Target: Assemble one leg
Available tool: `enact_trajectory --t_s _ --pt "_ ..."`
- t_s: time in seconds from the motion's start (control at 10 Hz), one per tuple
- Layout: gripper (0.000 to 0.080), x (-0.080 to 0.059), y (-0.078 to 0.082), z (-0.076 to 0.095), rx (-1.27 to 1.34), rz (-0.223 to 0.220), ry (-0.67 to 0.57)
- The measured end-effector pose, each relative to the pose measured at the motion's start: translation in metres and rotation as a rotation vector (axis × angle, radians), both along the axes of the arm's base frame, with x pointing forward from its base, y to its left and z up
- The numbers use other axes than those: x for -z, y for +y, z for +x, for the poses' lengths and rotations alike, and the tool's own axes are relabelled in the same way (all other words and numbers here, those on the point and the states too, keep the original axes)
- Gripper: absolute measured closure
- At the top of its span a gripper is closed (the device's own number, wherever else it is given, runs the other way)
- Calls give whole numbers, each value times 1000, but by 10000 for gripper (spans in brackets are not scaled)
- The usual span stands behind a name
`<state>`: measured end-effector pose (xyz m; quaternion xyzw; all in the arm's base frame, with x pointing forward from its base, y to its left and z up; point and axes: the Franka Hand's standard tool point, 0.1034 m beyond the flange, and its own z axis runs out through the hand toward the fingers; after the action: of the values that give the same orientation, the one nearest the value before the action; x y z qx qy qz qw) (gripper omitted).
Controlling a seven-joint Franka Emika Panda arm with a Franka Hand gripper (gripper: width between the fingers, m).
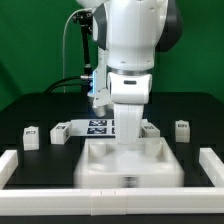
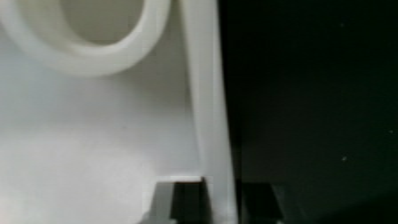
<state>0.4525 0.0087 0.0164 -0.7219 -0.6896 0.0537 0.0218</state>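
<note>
Several small white legs with tags stand on the black table in the exterior view: two on its left [image 1: 30, 136] [image 1: 60, 131], one on its right [image 1: 182, 129], and another [image 1: 150, 128] just beside the arm. None is held. The large white tray-like top [image 1: 100, 160] lies at the front middle. My gripper [image 1: 127, 148] is down at its back edge. In the wrist view the gripper [image 2: 224, 203] has one dark finger [image 2: 185, 203] on each side of the top's thin upright wall [image 2: 208, 110], pressed close against it. A round corner hole [image 2: 80, 35] shows in the top.
The marker board [image 1: 99, 125] lies behind the top, partly hidden by the arm. White border bars run along the table's front left [image 1: 10, 165] and front right [image 1: 212, 163]. Black cables hang at the back left [image 1: 72, 60].
</note>
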Motion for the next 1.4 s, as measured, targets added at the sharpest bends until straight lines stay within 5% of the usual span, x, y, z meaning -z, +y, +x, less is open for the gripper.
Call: enact_trajectory --t_s 0.8,1.1,1.4 --pt "741 0 1 1 -2 0 0" --pt "739 0 31 31 -47 2 -18" --pt "739 0 48 42 -38 1 -26"
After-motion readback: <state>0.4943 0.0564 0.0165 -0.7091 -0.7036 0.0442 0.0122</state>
